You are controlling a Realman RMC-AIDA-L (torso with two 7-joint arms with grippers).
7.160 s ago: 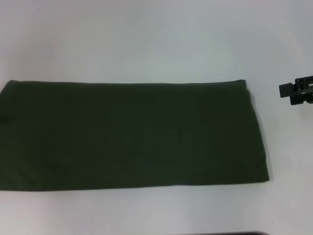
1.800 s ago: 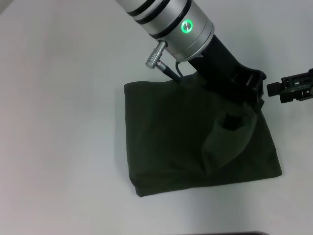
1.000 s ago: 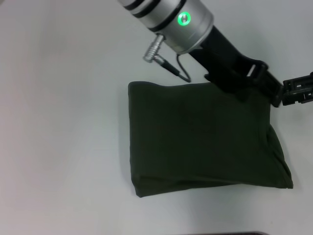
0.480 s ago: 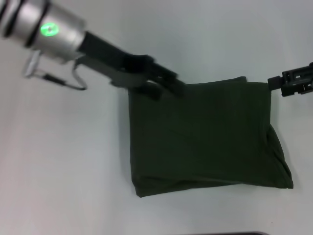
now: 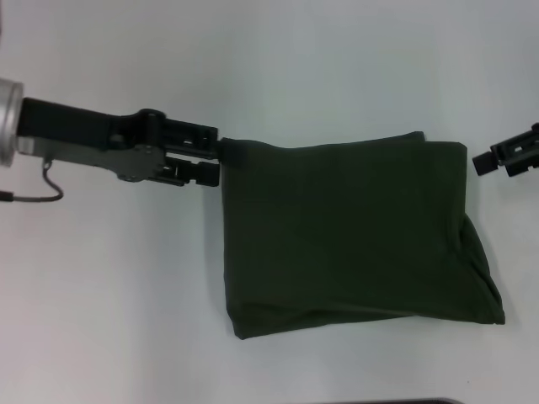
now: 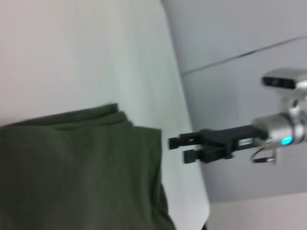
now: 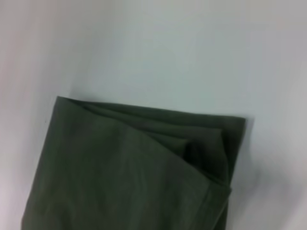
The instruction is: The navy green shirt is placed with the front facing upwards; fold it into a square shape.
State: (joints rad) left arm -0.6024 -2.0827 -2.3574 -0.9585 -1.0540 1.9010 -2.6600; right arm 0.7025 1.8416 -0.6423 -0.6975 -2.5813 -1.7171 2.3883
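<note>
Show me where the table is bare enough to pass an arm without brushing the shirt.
Bare table lies left of the navy green shirt, and a wide strip beyond its far edge. Tight spots: the left gripper at its far-left corner, the right gripper off its far-right corner.

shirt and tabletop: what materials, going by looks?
Navy green shirt: looks like soft matte knit cloth, likely cotton; it lies in limp stacked layers with rounded fold edges. Tabletop: smooth, pale, hard-looking surface, perhaps laminate or painted board; the exact material is unclear.
</note>
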